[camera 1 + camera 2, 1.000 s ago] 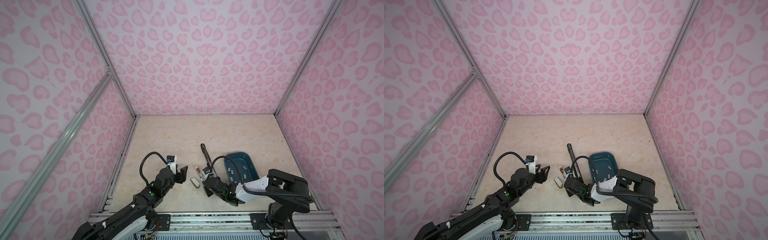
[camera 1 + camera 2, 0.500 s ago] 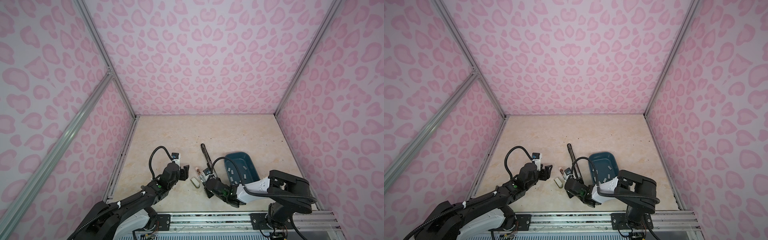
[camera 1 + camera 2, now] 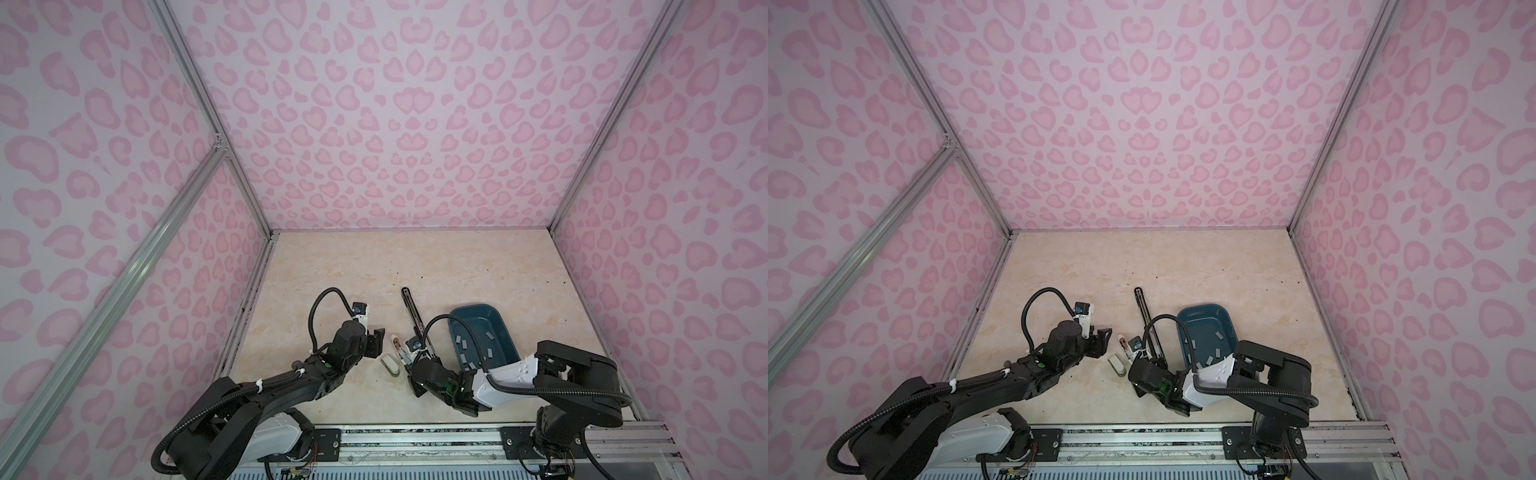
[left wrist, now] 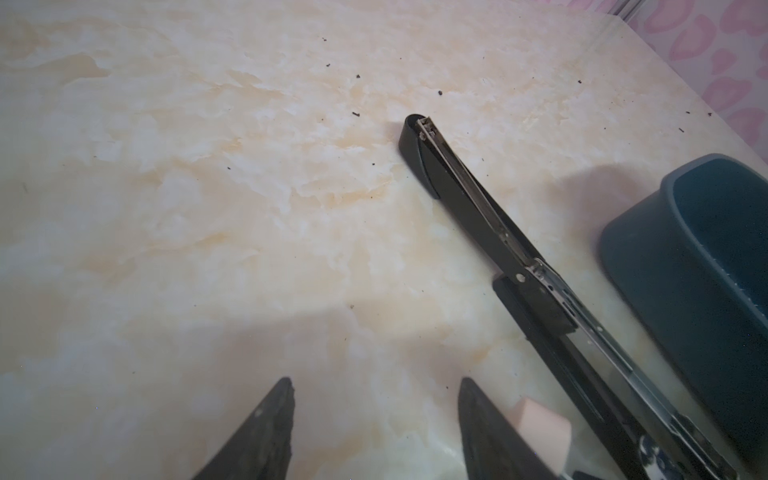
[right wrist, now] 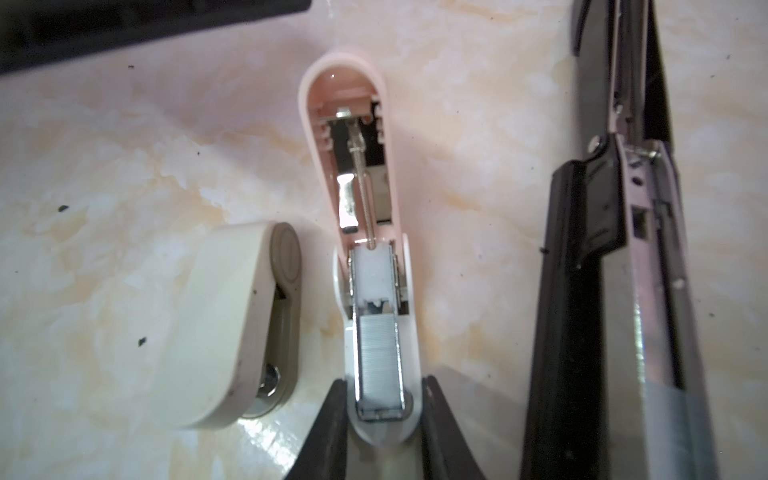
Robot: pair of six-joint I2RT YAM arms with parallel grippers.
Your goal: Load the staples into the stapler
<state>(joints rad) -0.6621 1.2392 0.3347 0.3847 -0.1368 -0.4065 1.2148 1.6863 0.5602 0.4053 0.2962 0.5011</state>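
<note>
Both top views are bright, even and sharp. In the left wrist view soft shadows lie on the tabletop [image 4: 291,324] beside the black stapler [image 4: 461,195]; in the right wrist view the staples [image 5: 379,365] near it are crisp, its near end blurred.

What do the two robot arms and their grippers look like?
Both arms are mostly black, with rounded joints. The left arm has white cable ties; the right arm has a white forearm shell. A black ribbed cable loops above each wrist. A small green light glows on each. The left gripper and right gripper have black, pointed fingers.
</note>
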